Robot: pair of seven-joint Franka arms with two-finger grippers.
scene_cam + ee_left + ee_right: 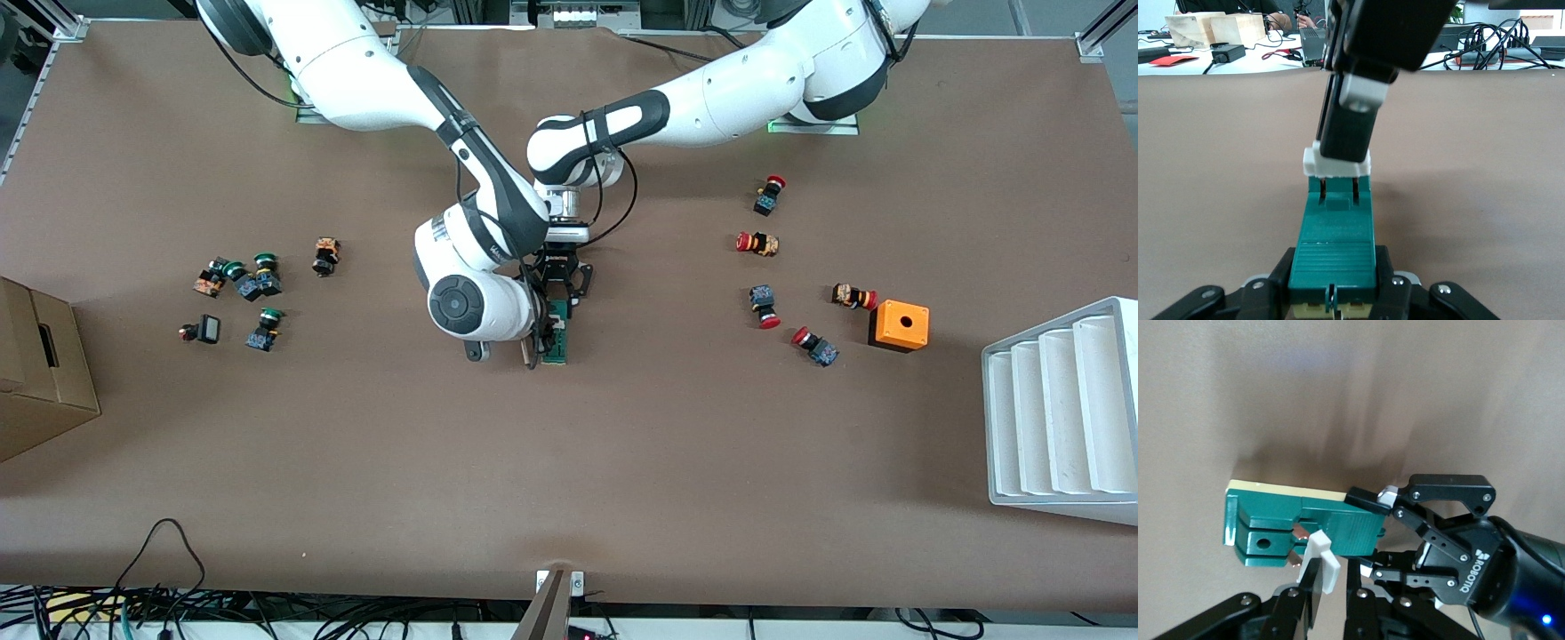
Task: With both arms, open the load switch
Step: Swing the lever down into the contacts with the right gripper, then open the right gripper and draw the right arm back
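- Load switch near the middle of the counter, well apart from the orange cube and toward the right arm's end from it.
- Left end effector clamped on the green body of the switch, fingers pressed to both sides in the left wrist view.
- Right end effector pinched on the white end piece, fingers narrow around it in the right wrist view.
- White piece tilted up from the green body, copper contacts showing just beside it.
- Red-capped buttons scattered near the orange cube, on its right-arm side.
- Green-capped buttons grouped well apart from the cube, toward the right arm's end.
- White ribbed tray just beside the cube, nearer the front camera.
- Cardboard box at the counter's edge, at the right arm's end.
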